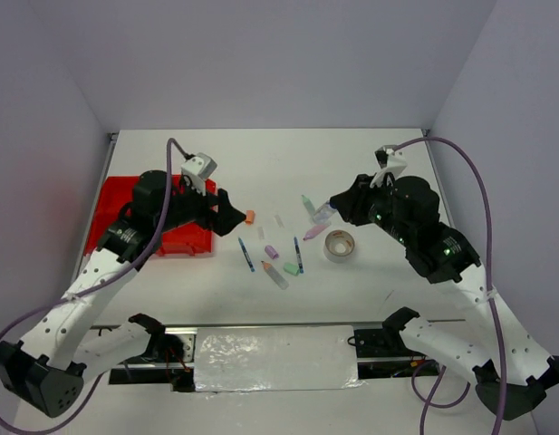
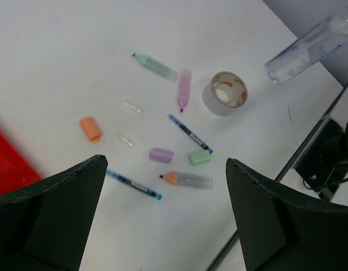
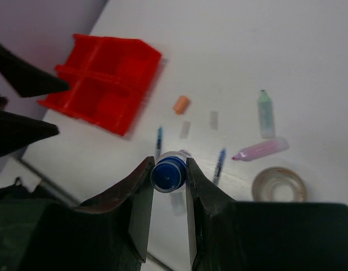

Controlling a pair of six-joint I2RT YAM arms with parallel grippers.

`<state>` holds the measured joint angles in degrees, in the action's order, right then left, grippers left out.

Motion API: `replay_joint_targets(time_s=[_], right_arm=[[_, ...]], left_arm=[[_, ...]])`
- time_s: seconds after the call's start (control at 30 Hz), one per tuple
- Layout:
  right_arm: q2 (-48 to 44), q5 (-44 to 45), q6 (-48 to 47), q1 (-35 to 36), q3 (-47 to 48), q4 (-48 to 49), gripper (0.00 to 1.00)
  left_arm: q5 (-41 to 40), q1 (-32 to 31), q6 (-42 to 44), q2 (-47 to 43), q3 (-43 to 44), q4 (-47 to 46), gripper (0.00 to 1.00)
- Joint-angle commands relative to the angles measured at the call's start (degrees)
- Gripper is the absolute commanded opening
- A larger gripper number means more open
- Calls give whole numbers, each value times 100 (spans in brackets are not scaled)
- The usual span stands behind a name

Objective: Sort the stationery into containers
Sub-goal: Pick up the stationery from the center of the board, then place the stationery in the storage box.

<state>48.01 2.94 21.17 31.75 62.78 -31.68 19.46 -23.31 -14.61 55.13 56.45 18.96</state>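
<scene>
Aloft, blue-capped marker (image 3: 167, 176) in right hand (image 3: 168, 168); left hand (image 2: 165, 162) agape

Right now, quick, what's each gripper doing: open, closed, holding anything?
Left gripper: open, holding nothing.
Right gripper: closed on a blue marker, seen end-on between its fingers.

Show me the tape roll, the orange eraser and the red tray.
tape roll (image 2: 211, 104), left wrist view, outer wall.
orange eraser (image 2: 90, 129), left wrist view, middle of body.
red tray (image 3: 100, 78), right wrist view, divider wall near centre.
</scene>
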Motion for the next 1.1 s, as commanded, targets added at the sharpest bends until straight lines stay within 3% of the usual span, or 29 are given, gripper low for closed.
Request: replay_joint_targets(time_s=[0.0, 0.07, 0.17, 0.57, 0.77, 0.83, 0.87, 0.93, 0.97, 1.0, 1.07], right_arm=[[226, -1748, 229, 51, 576, -119, 0], [410, -2103, 422, 51, 700, -49, 0], [499, -2622, 598, 60, 814, 56, 0], [165, -3466, 827, 51, 577, 355, 0], [174, -3599, 968, 51, 489, 663, 0], [183, -3616, 1012, 60, 489, 742, 0], [183, -3608, 1012, 51, 498, 751, 0], [191, -3564, 995, 60, 498, 751, 0], [200, -3564, 986, 51, 498, 760, 0], [218, -3564, 968, 51, 489, 786, 3], [165, -3389, 951, 42, 402, 847, 60]], left_arm=[[667, -950, 693, 93, 595, -1246, 99], [253, -1882, 1194, 434, 946, -1141, 99], [-372, -2614, 1443, 918, 1395, -912, 99], [-795, -3092, 1830, 1298, 1422, -824, 98], [-295, -3118, 1725, 1544, 1738, -561, 81], [-241, -3153, 1751, 1728, 1922, -429, 67], [-285, -3162, 1751, 1781, 1992, -272, 51], [-381, -3197, 1751, 1913, 2142, -165, 31], [-452, -3215, 1734, 1939, 2203, -121, 2], [-687, -3224, 1707, 1966, 2221, -121, 0], [-934, -3224, 1672, 2001, 2178, -182, 0]])
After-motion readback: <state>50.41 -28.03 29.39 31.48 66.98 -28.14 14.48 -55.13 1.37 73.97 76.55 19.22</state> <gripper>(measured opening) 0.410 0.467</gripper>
